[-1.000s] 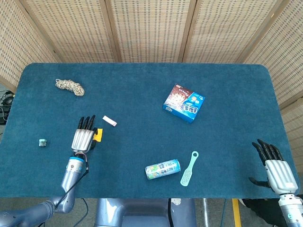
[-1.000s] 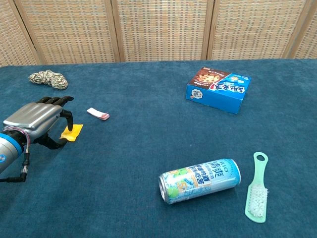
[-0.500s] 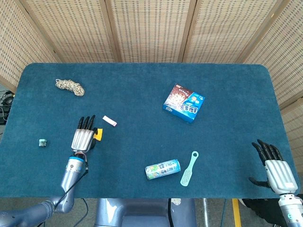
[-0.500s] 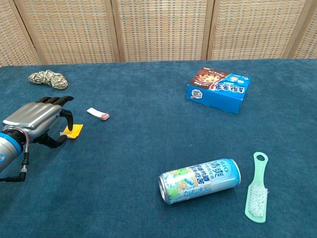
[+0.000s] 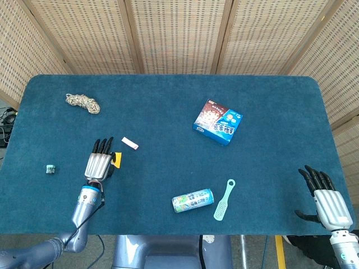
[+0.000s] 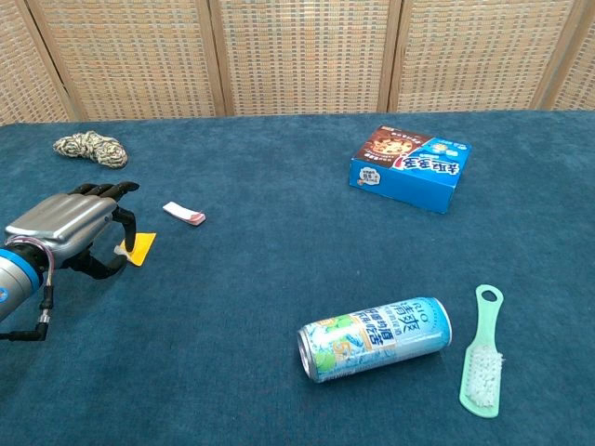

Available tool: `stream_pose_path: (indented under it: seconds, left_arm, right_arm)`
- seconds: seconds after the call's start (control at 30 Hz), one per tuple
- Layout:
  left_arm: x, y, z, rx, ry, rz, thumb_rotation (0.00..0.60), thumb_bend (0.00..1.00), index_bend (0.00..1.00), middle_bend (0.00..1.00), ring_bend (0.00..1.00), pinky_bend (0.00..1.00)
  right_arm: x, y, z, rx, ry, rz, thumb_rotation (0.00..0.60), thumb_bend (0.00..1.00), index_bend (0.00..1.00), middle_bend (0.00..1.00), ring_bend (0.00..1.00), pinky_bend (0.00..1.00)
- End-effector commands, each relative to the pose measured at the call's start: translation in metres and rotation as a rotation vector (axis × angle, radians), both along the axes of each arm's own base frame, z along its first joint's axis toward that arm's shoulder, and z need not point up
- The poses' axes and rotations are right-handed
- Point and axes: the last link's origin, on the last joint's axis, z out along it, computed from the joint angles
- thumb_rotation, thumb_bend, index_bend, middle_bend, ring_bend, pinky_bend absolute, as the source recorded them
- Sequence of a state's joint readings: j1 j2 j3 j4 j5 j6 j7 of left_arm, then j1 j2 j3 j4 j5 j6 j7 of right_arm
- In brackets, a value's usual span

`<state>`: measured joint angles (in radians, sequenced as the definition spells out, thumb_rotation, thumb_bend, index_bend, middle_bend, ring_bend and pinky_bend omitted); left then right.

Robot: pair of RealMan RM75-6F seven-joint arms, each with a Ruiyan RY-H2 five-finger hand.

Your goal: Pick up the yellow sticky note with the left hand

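We're at the grasp step: our left hand (image 6: 65, 232) has its fingers (image 6: 124, 223) pinching the small yellow paper sticky note (image 6: 141, 249), tilted on the blue worktop's (image 5: 168, 112) left part. Next: lift straight up without loosening. Right hand (image 5: 330, 207) idle, fingers released.
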<state>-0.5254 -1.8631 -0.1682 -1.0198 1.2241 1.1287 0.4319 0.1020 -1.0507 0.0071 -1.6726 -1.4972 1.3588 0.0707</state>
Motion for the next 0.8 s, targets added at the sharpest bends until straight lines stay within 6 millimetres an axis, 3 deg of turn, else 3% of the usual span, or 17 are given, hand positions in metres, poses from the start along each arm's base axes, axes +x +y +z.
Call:
stream_pose_path:
  seconds: [0.03,0.3,0.67,0.8]
  left_arm:
    - [-0.0002,0.0,0.0006,-0.001,-0.003,0.002,0.6,0.44,0.54,0.0,0.0,0.0]
    - [-0.0014,0.0011,0.0029,-0.003,-0.003,0.009,0.6,0.44,0.6,0.0,0.0,0.0]
    - [-0.0031,0.002,0.0044,0.0,0.004,0.013,0.6,0.44,0.6,0.0,0.0,0.0]
    - [-0.0027,0.0025,0.0044,0.0,0.002,0.013,0.6,0.49,0.6,0.0,0.0,0.0]
  right_arm:
    - [-0.0001,0.0,0.0001,-0.001,0.001,0.0,0.6,0.0,0.0,0.0,0.0,0.0]
    - [-0.0001,0.0001,0.0003,-0.001,0.0,0.0,0.6,0.0,0.0,0.0,0.0,0.0]
    - [-0.0001,0.0002,0.0001,0.0,0.0,0.0,0.6,0.0,0.0,0.0,0.0,0.0]
    - [0.0,0.0,0.0001,0.0,0.0,0.0,0.6,0.0,0.0,0.0,0.0,0.0]
